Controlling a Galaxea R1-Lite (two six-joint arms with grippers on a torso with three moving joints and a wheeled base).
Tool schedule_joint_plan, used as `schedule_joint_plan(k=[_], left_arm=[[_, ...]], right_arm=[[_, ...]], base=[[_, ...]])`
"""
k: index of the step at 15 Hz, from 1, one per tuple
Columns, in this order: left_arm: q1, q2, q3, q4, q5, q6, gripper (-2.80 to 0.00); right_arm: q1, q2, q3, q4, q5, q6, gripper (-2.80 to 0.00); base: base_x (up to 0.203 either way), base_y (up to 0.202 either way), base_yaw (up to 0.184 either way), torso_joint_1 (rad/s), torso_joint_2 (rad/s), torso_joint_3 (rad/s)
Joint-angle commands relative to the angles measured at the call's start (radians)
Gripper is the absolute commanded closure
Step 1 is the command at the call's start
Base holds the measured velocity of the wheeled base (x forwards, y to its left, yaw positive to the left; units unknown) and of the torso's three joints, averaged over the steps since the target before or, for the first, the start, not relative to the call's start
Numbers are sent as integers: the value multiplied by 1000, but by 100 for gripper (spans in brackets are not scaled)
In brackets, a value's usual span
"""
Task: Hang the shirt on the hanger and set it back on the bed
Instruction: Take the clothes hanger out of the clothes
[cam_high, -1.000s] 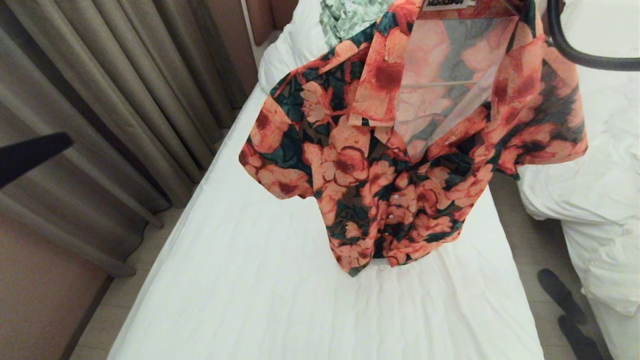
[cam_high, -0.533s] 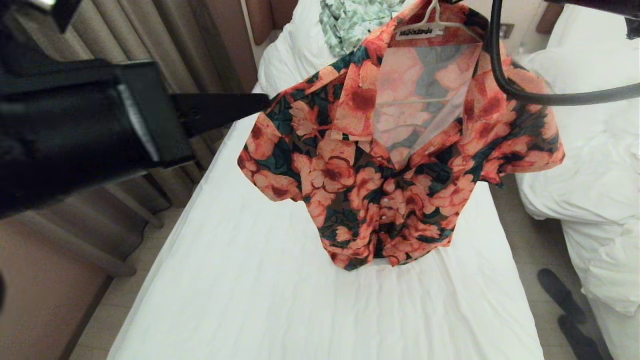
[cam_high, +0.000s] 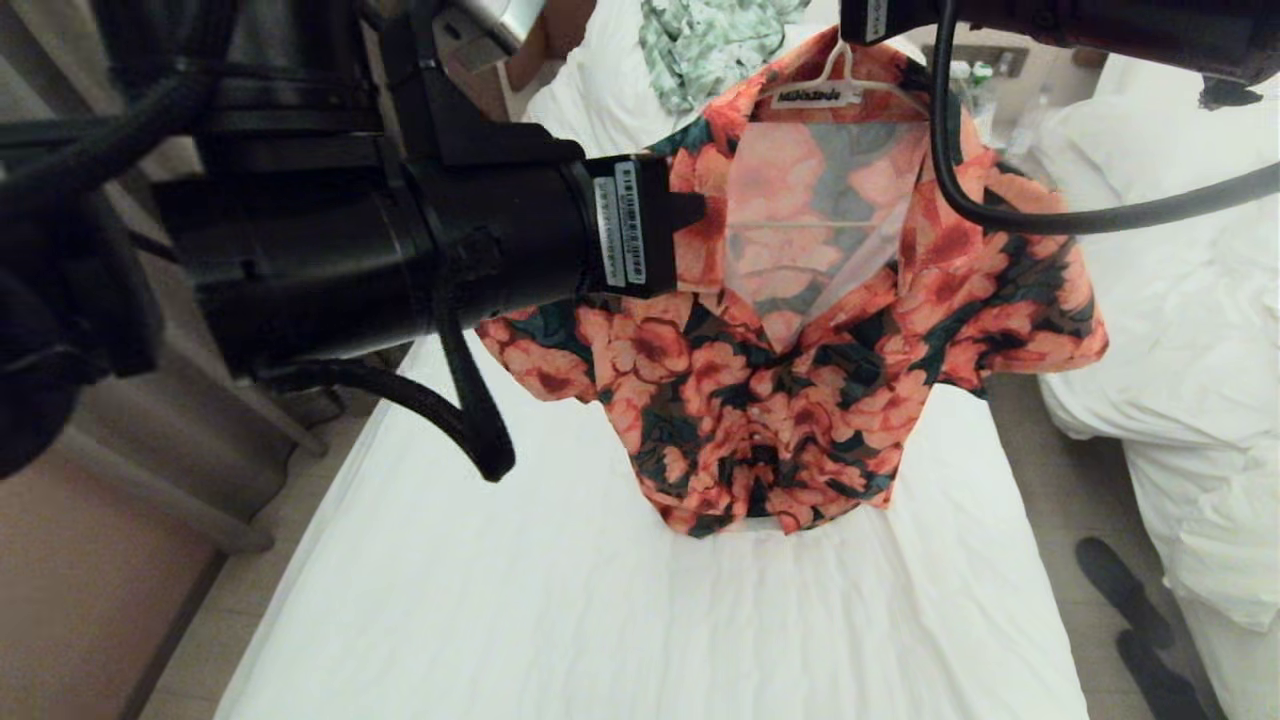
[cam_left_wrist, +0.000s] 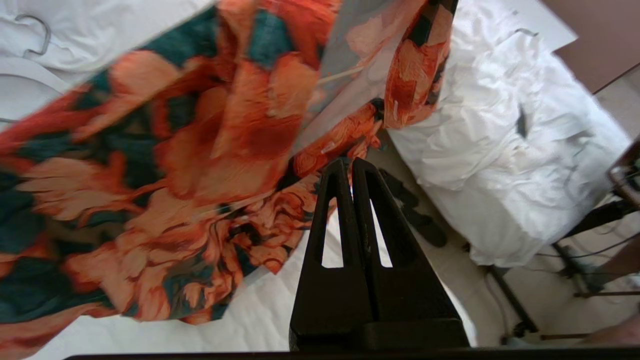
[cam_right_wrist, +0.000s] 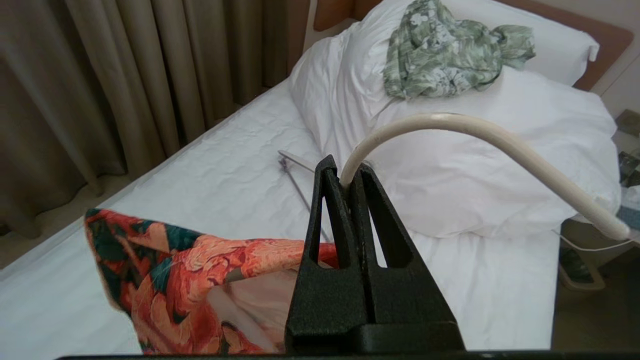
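long white bed (cam_high: 560, 600) below, sheet smooth, pillow (cam_right_wrist: 450, 165) at the head with a pale green garment (cam_right_wrist: 450, 55) crumpled on it. second bed (cam_high: 1200, 400) with rumpled duvet just across the narrow aisle. curtains (cam_right_wrist: 125, 90) along the other side.

floral shirt (cam_high: 790, 350) hanging in the air over the middle of the bed, already on the hanger (cam_high: 845, 75), collar open, hem just brushing or nearly brushing the sheet. judged: hanging done, laying down left.

right gripper (cam_right_wrist: 345, 175) high near the collar, clenched on the hanger's cream hook, carrying the whole load. left gripper (cam_left_wrist: 351, 167) clenched on nothing, tips close beside the shirt's front edge, left arm bulking large across the head view.

to do well: lower with the right arm slowly, letting the hem settle first, then draw toward the pillow so the cloth lies flat rather than bunching. keep the hook pinched until the shoulders rest. steer clear of the thinner spare hanger (cam_right_wrist: 300, 175) lying near the pillow. left claw useful for smoothing a sleeve (cam_high: 540, 350), otherwise best kept out of the fabric.
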Motion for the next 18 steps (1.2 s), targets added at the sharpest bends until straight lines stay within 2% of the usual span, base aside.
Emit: schedule_joint_plan(k=[1, 8, 14, 18], left_arm=[[0, 33, -14, -3, 28, 17, -280], [12, 34, -55, -5, 47, 41, -280], [27, 126, -74, -106, 46, 125, -280], [29, 160, -114, -113, 46, 138, -280]], right_arm=[[2, 8, 0, -2, -2, -3, 0], [2, 4, 2, 3, -3, 0, 0], [17, 8, 2, 6, -3, 2, 0], [25, 4, 3, 8, -6, 26, 0]], base=[[0, 0, 0, 0, 0, 0], [0, 0, 0, 0, 0, 0], [0, 0, 0, 0, 0, 0], [0, 0, 0, 0, 0, 0]])
